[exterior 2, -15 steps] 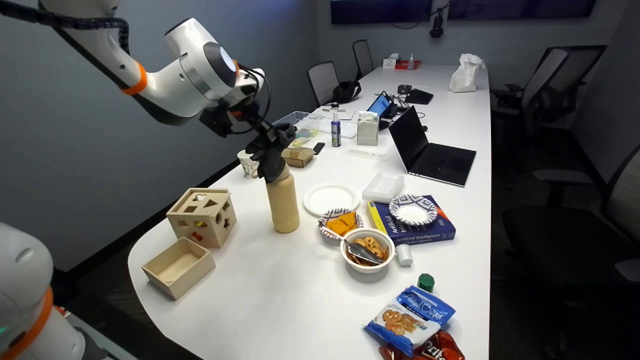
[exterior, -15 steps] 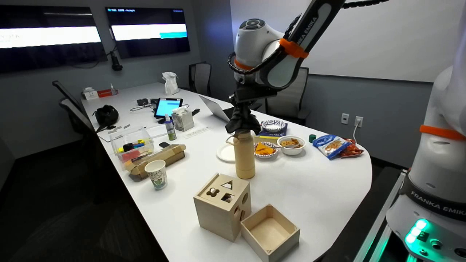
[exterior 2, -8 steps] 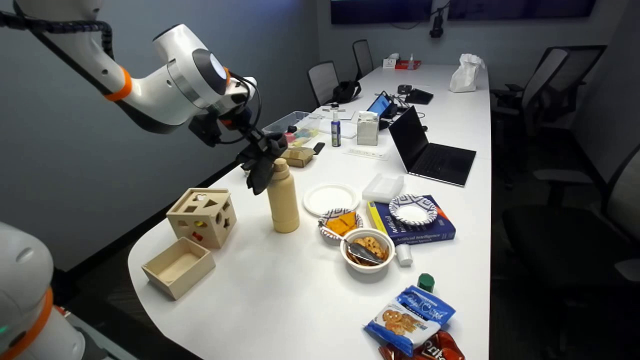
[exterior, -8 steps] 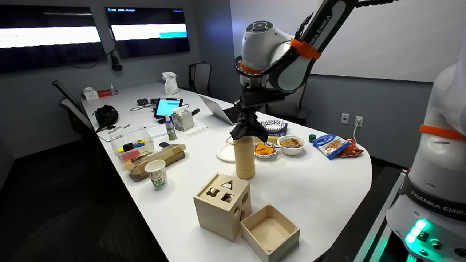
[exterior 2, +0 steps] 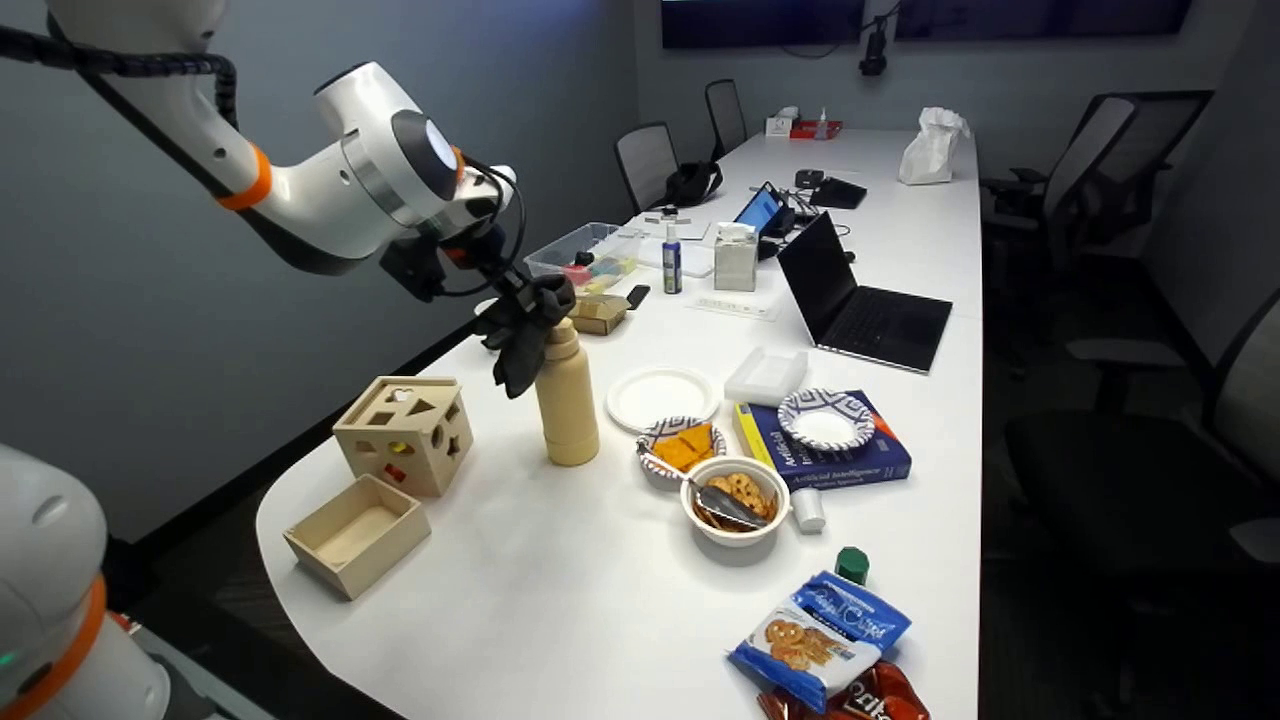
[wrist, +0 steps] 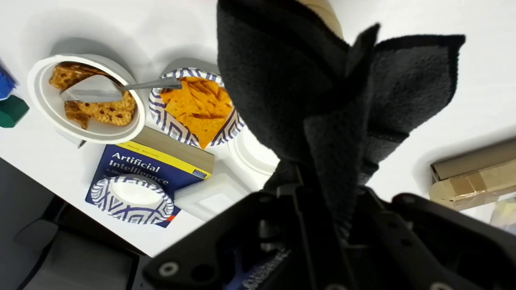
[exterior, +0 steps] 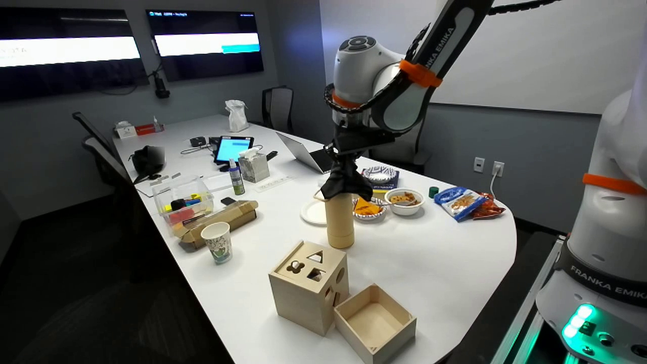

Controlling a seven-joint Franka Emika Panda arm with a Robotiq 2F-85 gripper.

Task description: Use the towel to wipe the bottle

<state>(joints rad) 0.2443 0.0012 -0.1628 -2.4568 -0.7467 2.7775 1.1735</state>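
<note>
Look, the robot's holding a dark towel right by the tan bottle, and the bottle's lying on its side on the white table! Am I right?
Almost! The tan bottle isn't lying on its side: it's standing upright on the white table, as both exterior views show. The rest is right: the gripper is holding the dark towel right by the bottle.

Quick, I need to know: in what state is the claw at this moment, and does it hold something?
Claw: closed, holding the dark towel.
</note>
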